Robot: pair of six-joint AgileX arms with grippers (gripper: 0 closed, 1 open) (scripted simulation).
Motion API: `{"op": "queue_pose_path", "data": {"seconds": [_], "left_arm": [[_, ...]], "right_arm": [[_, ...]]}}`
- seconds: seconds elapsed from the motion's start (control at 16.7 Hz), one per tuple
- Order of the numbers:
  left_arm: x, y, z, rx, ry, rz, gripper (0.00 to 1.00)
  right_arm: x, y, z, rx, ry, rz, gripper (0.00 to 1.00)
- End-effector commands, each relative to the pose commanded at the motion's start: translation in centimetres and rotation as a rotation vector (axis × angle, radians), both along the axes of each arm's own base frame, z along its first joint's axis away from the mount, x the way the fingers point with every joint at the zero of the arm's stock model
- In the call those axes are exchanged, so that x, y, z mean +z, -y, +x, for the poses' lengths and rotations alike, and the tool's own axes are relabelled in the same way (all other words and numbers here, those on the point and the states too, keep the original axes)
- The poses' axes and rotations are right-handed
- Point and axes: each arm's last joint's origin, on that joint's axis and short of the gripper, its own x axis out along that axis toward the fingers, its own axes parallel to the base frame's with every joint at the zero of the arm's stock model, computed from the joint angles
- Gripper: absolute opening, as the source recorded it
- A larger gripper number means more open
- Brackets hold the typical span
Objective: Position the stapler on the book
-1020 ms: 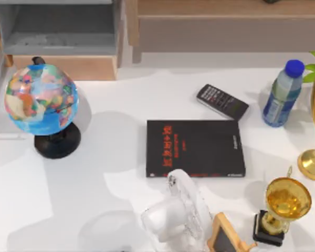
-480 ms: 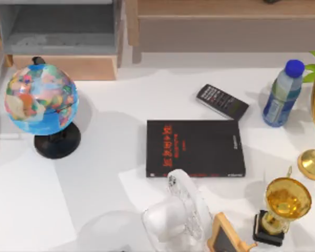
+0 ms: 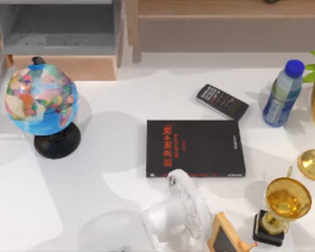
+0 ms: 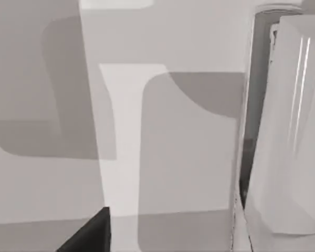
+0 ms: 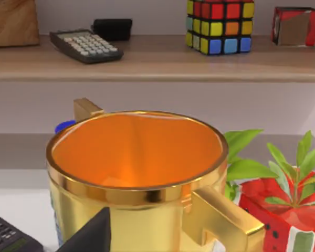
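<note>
Overhead, book (image 3: pixel 195 148), right wrist, golden trophy (image 5: pixel 142 178)

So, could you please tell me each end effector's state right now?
Left end effector: cannot be told.
Right end effector: cannot be told.

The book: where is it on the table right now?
In the top view, the book lies flat at table centre, just below the remote, with the fan overlapping its lower edge.

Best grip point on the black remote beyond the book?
Probably its middle, from straight above, with the claw turned to close across the narrow width. The remote lies flat and slanted, and both long sides look free, while its ends are further apart.
</note>
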Motion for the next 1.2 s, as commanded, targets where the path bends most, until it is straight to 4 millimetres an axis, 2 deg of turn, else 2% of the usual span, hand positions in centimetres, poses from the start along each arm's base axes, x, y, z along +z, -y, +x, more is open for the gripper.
{"op": "queue_pose_path", "data": {"seconds": [0.36, 0.66, 1.2], "left_arm": [[-1.8, 0.4, 1.2, 0.002, 0.003, 0.0, 1.0], [-1.9, 0.4, 1.3, 0.002, 0.002, 0.0, 1.0], [-1.9, 0.4, 1.3, 0.002, 0.002, 0.0, 0.32]], "right_arm": [[0.0, 0.0, 0.0, 0.0, 0.0, 0.0, 1.0], [0.0, 0.0, 0.0, 0.0, 0.0, 0.0, 1.0], [0.0, 0.0, 0.0, 0.0, 0.0, 0.0, 1.0]]}}
